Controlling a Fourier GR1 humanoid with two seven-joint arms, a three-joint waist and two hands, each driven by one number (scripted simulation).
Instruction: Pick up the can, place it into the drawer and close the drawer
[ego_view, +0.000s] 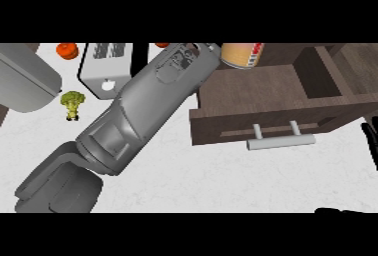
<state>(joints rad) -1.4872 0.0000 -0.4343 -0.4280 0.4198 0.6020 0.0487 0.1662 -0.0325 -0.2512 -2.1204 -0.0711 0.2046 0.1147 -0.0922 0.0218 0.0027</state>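
The can (241, 54), tan with a red band, hangs tilted at the top of the head view, over the back left corner of the open brown drawer (255, 90). My left forearm crosses the view from the lower left. Its hand (201, 50) meets the can at the top edge, largely hidden, and holds the can up. The drawer stands pulled out, and its pale bar handle (281, 140) faces me. Only dark fingers of my right hand (369, 142) show at the right edge, upright and apart from the drawer.
A white appliance (107, 65) stands at the back left, with a red fruit (68, 50) beside it. A piece of broccoli (71, 104) lies on the white counter (221, 175). A grey rounded object (26, 80) fills the left edge.
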